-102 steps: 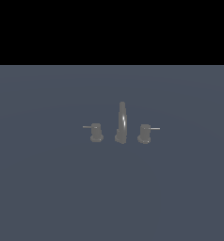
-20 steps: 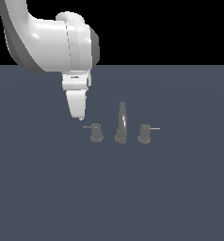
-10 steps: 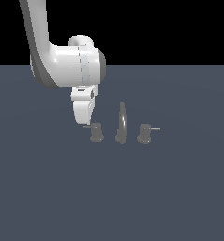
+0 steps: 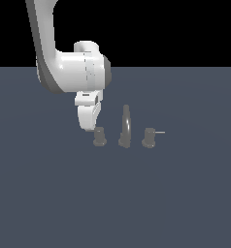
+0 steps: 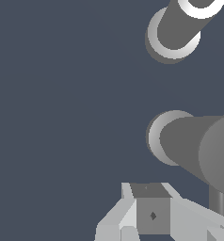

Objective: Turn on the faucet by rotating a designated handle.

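My tool (image 4: 90,127) hangs just beside the handle (image 4: 99,137), grip state unclear; its hidden lever might get overshot

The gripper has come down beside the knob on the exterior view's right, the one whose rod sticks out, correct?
Wrong side. In the exterior view the gripper is at the handle on that view's left; the right knob with its visible rod stands untouched.
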Tool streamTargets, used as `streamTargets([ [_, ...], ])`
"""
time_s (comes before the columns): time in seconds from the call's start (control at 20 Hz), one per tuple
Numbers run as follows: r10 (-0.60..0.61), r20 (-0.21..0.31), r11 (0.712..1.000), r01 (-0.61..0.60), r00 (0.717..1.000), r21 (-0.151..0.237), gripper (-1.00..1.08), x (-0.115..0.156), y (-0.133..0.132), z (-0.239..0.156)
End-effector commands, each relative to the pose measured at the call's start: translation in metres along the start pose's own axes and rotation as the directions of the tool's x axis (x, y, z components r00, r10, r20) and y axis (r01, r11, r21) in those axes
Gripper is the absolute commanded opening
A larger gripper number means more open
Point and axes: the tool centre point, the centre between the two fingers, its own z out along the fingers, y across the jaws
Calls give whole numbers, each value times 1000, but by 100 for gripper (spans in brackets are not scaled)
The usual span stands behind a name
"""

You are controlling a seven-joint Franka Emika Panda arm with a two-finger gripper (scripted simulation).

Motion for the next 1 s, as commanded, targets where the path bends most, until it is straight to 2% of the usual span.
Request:
streamTargets([
  [0.0,0,0,1000,0,1000,0,-100,0,0,0],
  [0.1,0,0,1000,0,1000,0,-100,0,0,0],
  [0.55,0,0,1000,0,1000,0,-100,-17,30,0],
  [0.65,6,1,1000,-6,1000,7,-100,-12,22,0],
  [0.95,3,1,1000,-3,1000,4,-100,-10,42,0],
])
